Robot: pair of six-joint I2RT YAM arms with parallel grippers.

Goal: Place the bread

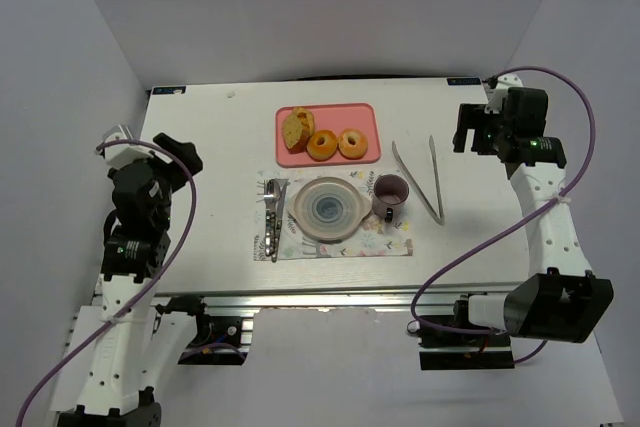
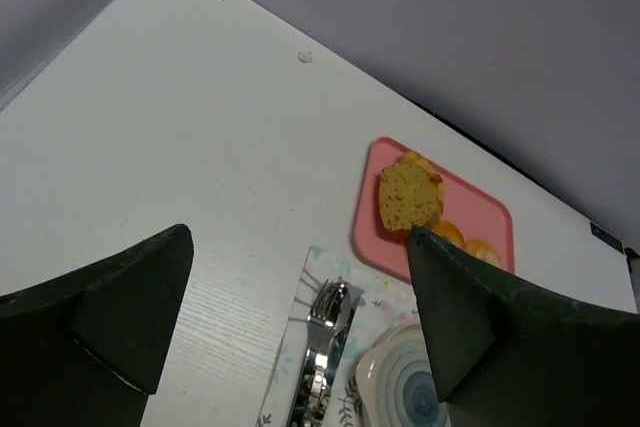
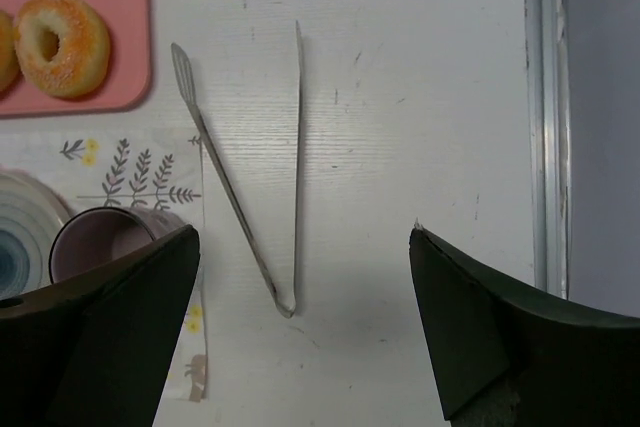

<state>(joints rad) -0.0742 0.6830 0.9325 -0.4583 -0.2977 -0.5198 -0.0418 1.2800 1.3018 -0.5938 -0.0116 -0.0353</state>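
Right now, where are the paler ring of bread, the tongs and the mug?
Bread (image 3: 88,47): right wrist view, its right crust.
Tongs (image 3: 297,147): right wrist view, right-hand prong.
Mug (image 1: 390,190): top view, its inside.

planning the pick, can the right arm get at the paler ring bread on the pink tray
Probably yes: the bread lies uncovered at the right end of the tray, the right end effector is open, and only tongs lie between.

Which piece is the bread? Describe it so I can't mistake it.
Find the pink tray at the far middle of the table. Three baked pieces lie in a row on it; the bread is the ring at the right end, nearest the tongs. Unlike the holeless chunk it has a centre hole, and it is paler than the orange ring beside it.
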